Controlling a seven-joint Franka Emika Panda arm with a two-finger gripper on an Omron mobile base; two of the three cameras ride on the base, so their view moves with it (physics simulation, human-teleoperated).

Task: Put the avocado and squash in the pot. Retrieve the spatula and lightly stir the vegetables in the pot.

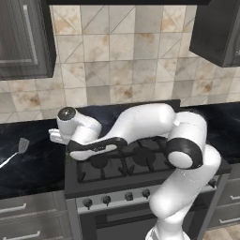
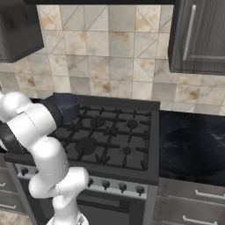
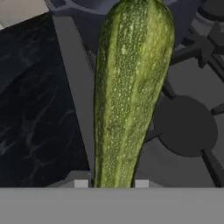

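**Squash in the fingers at the stove's left edge**

- Squash (image 3: 131,92): long, speckled green, paler toward the near end. In the hand view it runs straight up from between the two finger tips, whose light pads sit on either side of its base. The fingers (image 3: 111,183) are closed on it.
- Position of squash: it hangs over the left side of the stove (image 2: 132,132), above the seam where the grey stove edge meets the black counter (image 3: 35,113). A round burner (image 3: 186,127) lies just to its right in the hand view.
- Pot (image 2: 66,105): dark blue-grey, round, on the back left burner in the right base view, partly behind the arm.
- Spatula (image 1: 18,149): pale grey, slotted head up, lying on the counter left of the stove, well apart from the hand.
- Arm (image 1: 140,126): white, bent low across the stove toward its left side in the left base view.
- Avocado: cannot tell where it is.
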